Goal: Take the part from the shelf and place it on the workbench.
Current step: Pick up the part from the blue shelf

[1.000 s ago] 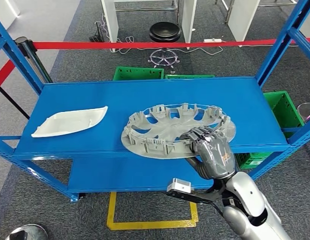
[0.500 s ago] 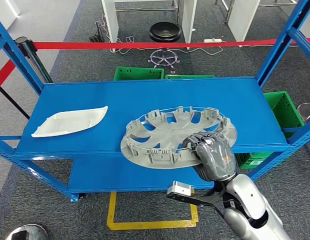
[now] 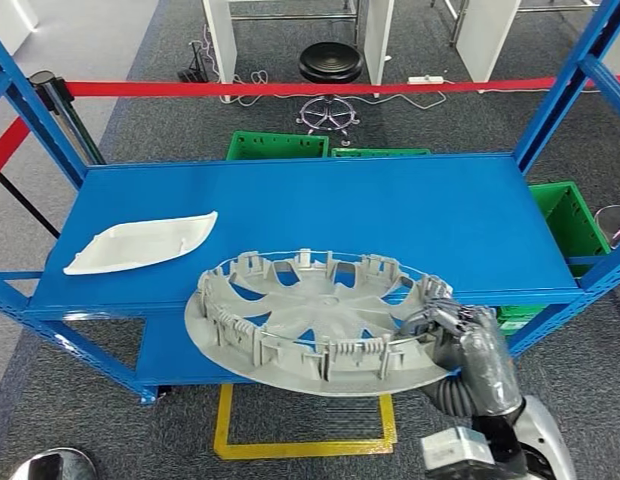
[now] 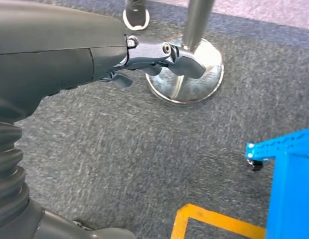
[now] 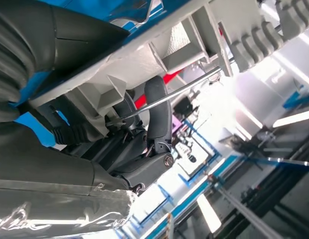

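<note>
**Head view: wheel cover half off the shelf, held by the right hand**

The head view shows the grey wheel cover [image 3: 314,325], ribbed inner side up, overhanging the front edge of the blue shelf [image 3: 307,195]. Its far rim lies above the shelf board; its near half juts out over the floor. The right hand [image 3: 462,335] grips the cover's rim at the side nearest the shelf's right post. In the right wrist view the dark fingers [image 5: 157,112] curl around a rim tab and the wire ring, so the grip reads as closed on the part. The left hand [image 4: 160,55] hangs above the carpet beside the shelf, fingers loosely apart, holding nothing. A white panel [image 3: 141,242] lies on the shelf, well left of the cover.

The step in hand looks like lifting the part away from the shelf. Next, the cover must come fully free of the shelf edge and be carried to the table, kept level, since a one-sided grip on a wide disc could let it tip.
</note>
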